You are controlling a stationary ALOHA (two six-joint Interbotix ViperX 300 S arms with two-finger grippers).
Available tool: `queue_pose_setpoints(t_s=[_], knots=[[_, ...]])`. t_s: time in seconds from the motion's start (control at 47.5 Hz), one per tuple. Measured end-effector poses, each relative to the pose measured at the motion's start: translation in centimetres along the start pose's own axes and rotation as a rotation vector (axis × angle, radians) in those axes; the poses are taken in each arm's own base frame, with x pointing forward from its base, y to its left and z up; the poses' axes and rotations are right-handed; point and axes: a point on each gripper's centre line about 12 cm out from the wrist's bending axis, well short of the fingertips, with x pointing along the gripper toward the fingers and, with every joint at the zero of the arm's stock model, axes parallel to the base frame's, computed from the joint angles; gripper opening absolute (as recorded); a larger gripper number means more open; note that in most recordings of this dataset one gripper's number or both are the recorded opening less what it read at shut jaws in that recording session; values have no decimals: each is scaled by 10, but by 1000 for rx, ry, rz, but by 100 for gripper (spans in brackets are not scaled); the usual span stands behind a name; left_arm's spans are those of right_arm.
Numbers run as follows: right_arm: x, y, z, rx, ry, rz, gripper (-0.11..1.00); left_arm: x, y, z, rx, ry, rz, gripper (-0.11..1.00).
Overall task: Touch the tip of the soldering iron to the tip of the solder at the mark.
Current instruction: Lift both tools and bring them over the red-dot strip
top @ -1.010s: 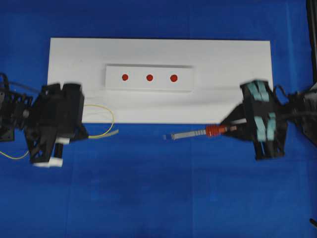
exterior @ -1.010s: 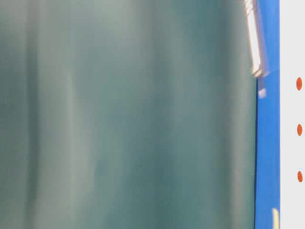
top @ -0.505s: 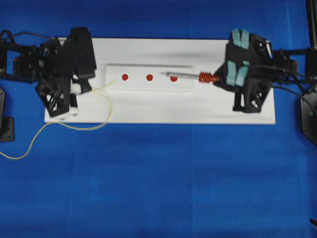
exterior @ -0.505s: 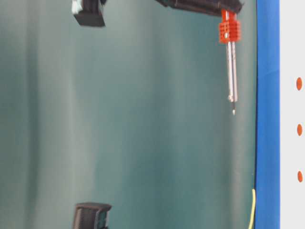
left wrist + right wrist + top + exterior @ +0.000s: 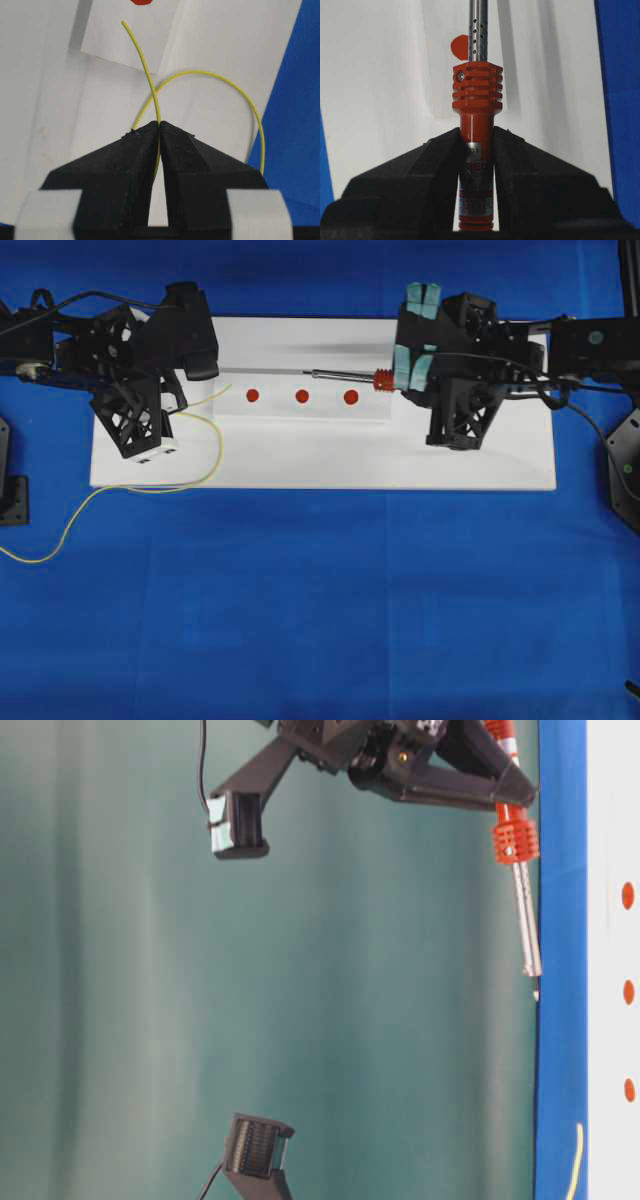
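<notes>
My right gripper (image 5: 408, 380) (image 5: 476, 134) is shut on the red-orange handle of the soldering iron (image 5: 350, 376) (image 5: 477, 95) (image 5: 512, 838). The iron's shaft points left along the far edge of a raised white block (image 5: 300, 412). That block carries three red marks: left (image 5: 252, 395), middle (image 5: 302, 396) and right (image 5: 351, 397). My left gripper (image 5: 182, 400) (image 5: 159, 125) is shut on the thin yellow solder (image 5: 215, 445) (image 5: 143, 60). The solder's free end sits just left of the left mark, well apart from the iron's tip.
The block rests on a white board (image 5: 480, 460) lying on blue cloth. The solder's slack loops over the board's front edge and trails off to the left (image 5: 40, 555). Black arm bases stand at the left (image 5: 10, 485) and right (image 5: 625, 470) edges.
Both arms have moved from the board's front edge to over the board. The right gripper carried the iron left toward the marks. The left gripper brought the solder's end near the left mark.
</notes>
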Motion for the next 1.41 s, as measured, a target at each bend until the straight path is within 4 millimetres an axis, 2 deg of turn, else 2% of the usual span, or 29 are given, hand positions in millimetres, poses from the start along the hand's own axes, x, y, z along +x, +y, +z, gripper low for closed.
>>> queue_pose_setpoints(t_s=[0.274,0.505,0.947,1.41], knots=[[1,0,1,-4,4,-3,6,0,1,1,-3,-2,1,1],[1,0,1,-4,4,-3,6,5,0,10,-6,-2,2,1],[2,0,1,-4,9,-3,6,36,2,19,-7,67,14,1],[5,-1,-1,-6,21,-6,6,36,-5,17,-7,89,6,1]])
